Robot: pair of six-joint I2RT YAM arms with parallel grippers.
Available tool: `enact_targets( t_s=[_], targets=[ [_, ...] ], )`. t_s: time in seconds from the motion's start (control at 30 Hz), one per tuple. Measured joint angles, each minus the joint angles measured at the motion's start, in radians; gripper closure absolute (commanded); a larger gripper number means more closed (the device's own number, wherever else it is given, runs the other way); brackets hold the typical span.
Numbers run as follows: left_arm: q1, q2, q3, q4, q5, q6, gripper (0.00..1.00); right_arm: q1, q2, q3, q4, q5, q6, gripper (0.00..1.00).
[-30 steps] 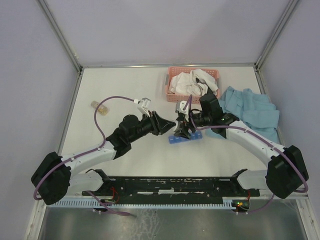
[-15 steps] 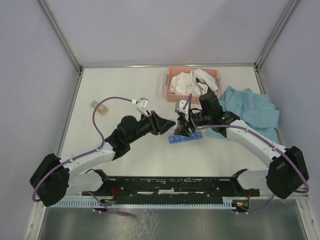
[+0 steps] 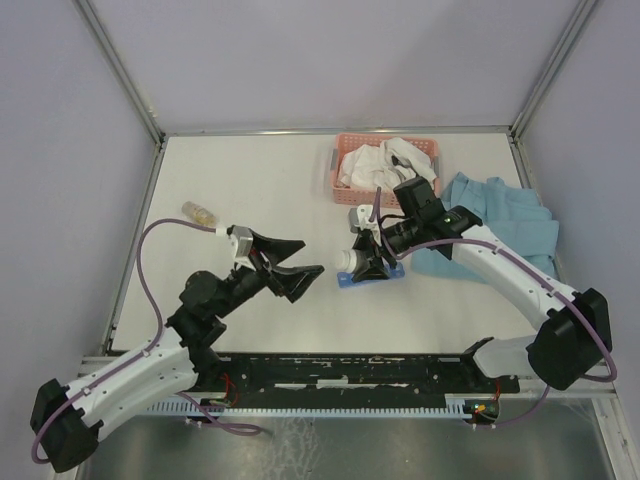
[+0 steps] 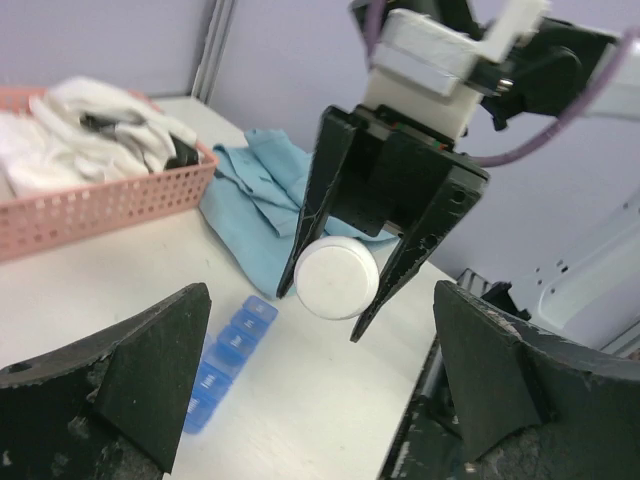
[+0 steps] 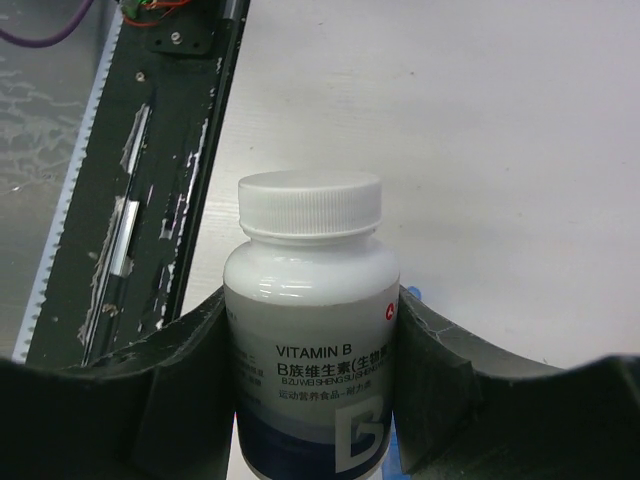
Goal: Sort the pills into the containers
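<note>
Right gripper [image 3: 365,262] pinched vitamin bottle [image 5: 312,330] over organiser [image 4: 215,375]; left gripper [image 3: 312,256] spread, left of organiser. Needed: jaws square on cap [image 4: 335,280].

Blue pill organiser [image 3: 397,273] near the bench's middle, its centre hidden beneath the right gripper [image 3: 362,264]. In the right wrist view, the white vitamin bottle [image 5: 312,330] is cut off by the bottom edge, and its smaller label print is too fine to read.

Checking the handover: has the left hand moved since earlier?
Yes. The left hand has pulled back toward the near edge, away from the pink slotted plastic basket.
</note>
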Motion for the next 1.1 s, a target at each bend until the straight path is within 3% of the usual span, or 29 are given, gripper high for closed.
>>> enact_targets(
  t_s=[0.13,0.37,0.53,0.67,0.93,1.1],
  targets=[
    [0.0,-0.022,-0.06,0.104,0.099,0.193,0.01,0.0,0.041,0.027,-0.098,-0.018,-0.074,0.99],
    [0.0,0.201,-0.125,0.362,0.294,0.52,0.0,0.0,0.061,0.029,-0.186,-0.022,-0.146,0.99],
    [0.0,0.309,-0.048,0.35,0.415,0.684,0.14,0.0,0.061,0.03,-0.204,-0.021,-0.172,0.99],
    [0.0,0.354,0.018,0.348,0.478,0.745,0.27,0.0,0.061,0.03,-0.22,-0.021,-0.19,0.99],
    [0.0,0.394,0.053,0.279,0.565,0.778,0.26,0.0,0.061,0.034,-0.234,-0.02,-0.206,0.99],
    [0.0,0.394,0.071,0.2,0.575,0.808,0.32,0.0,0.061,0.039,-0.236,-0.02,-0.208,0.99]
  ],
)
